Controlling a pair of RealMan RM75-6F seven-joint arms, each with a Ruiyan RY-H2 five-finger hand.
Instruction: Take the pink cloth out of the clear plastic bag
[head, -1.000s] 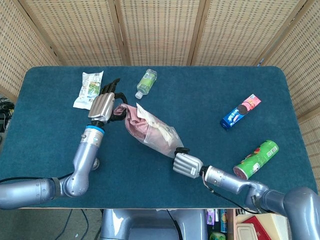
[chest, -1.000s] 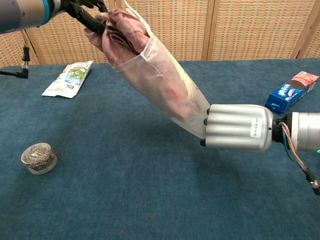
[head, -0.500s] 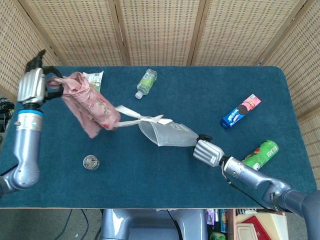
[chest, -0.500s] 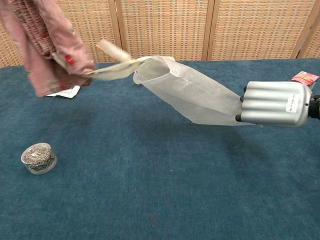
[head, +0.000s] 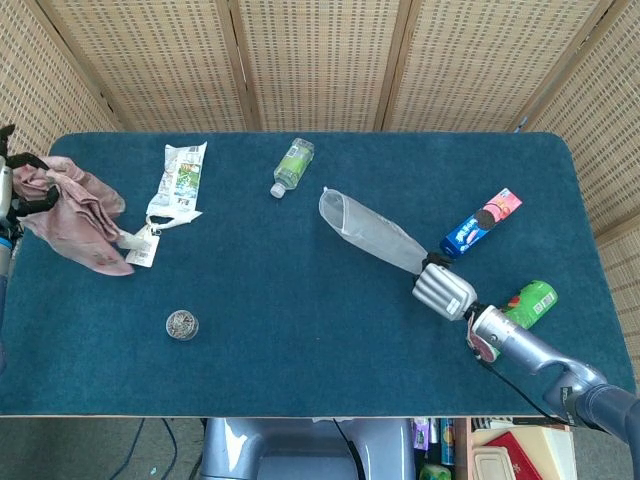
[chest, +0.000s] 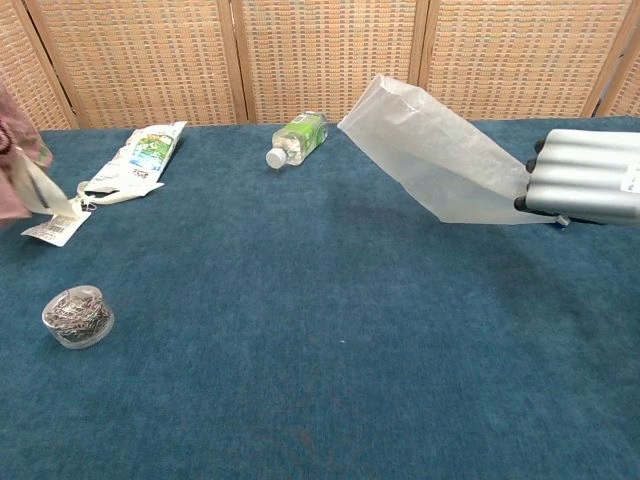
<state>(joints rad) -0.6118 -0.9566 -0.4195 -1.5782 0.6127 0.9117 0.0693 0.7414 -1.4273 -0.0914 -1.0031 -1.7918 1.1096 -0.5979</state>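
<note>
The pink cloth (head: 72, 214) is out of the bag, bunched at the table's far left, and my left hand (head: 8, 190) grips it at the frame edge. A white tag (head: 142, 250) dangles from the cloth; in the chest view only a sliver of the cloth (chest: 8, 150) and the tag (chest: 52, 228) show. The clear plastic bag (head: 370, 230) is empty and lifted off the table, its mouth pointing up-left. My right hand (head: 444, 290) holds the bag's closed end, seen in the chest view as the right hand (chest: 590, 188) beside the bag (chest: 440, 155).
A white snack packet (head: 178, 178) and a small green bottle (head: 292, 166) lie near the back edge. A round tin of clips (head: 181, 325) sits front left. A blue cookie box (head: 482, 222) and a green can (head: 524, 306) lie at the right.
My left hand has pulled the pink cloth fully out and carried it to the far left. My right hand has drawn the empty bag to the right and raised its mouth.
</note>
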